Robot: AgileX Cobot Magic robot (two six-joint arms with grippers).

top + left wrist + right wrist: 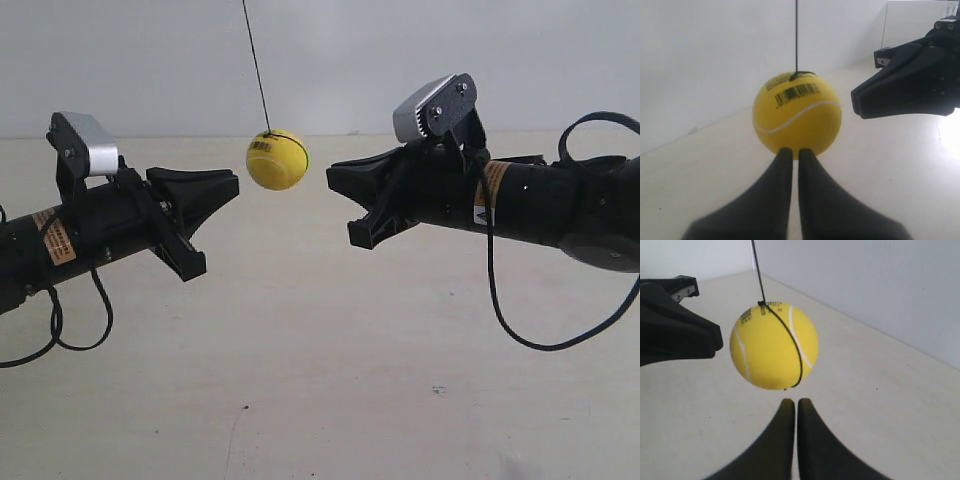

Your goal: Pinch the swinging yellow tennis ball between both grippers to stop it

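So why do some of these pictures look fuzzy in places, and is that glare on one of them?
Left wrist view: ball sharp, barcode crisp, but the left claw up close is blurred, and the table glares white in one patch. Right wrist view: right claw likewise blurred, ball clear. Exterior view: even light, no hard shadows.

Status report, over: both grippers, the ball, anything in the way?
Left gripper shut, right gripper shut, one each side. Yellow tennis ball hangs on string between them, not pinched. Nothing in the way.
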